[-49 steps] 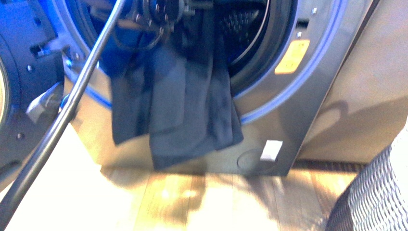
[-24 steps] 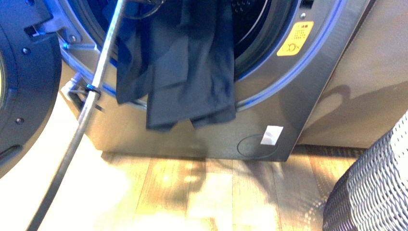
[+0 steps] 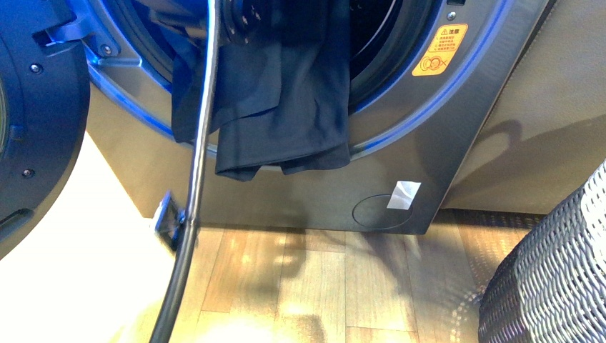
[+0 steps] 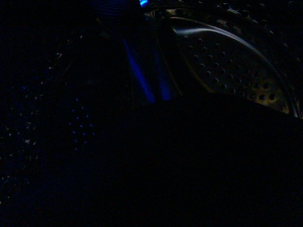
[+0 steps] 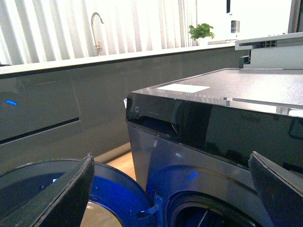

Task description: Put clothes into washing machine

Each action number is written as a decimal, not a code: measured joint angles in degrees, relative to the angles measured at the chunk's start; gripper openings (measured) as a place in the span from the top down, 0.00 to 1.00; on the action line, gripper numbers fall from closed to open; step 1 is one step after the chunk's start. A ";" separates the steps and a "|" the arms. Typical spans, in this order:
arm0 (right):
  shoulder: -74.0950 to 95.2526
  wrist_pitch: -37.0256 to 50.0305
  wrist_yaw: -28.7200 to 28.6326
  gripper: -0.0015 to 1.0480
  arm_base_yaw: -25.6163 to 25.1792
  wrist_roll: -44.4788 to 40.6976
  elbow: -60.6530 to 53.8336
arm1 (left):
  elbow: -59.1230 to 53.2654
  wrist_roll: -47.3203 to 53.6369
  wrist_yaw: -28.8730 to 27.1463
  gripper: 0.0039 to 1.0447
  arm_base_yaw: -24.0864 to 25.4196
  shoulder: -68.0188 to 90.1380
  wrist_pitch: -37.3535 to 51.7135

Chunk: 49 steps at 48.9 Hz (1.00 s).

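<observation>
Clothes (image 3: 286,100), dark navy and limp, are only half in. Their upper part disappears into the porthole, and the rest drapes over its lower lip and hangs down the front. Largest in sight is the washing machine (image 3: 443,143), silver-grey, filling the upper middle of the front view, with its round door (image 3: 36,107) swung wide at the left edge. The garment's long axis runs straight down from the top centre of the frame to a loose hem about mid-height, clear of the wooden floor.

A thin cable or hose rises from the bottom left, crossing the garment's left edge. The left gripper (image 3: 244,20) sits at the top edge just inside the opening, against or very near the cloth. Whether it is clamped on fabric I cannot tell, and the left wrist view is dark. The hanging bulk therefore lies below and outward of that gripper.

The right gripper (image 5: 171,158) is spread wide with nothing in it, about level with the top of the machine. I judge the left arm the nearer one for drawing the tail inward.
</observation>
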 joint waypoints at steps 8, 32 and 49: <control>0.00 0.00 0.00 0.07 0.00 0.00 0.00 | 1.01 -0.20 2.51 0.90 -0.07 -0.07 -7.56; 0.00 0.00 0.00 0.07 0.00 0.00 0.00 | 1.05 -3.34 10.60 0.84 -0.55 1.75 -26.36; 0.00 0.00 0.00 0.07 0.00 0.00 0.00 | -1.81 -6.80 12.79 0.29 0.26 2.03 -40.17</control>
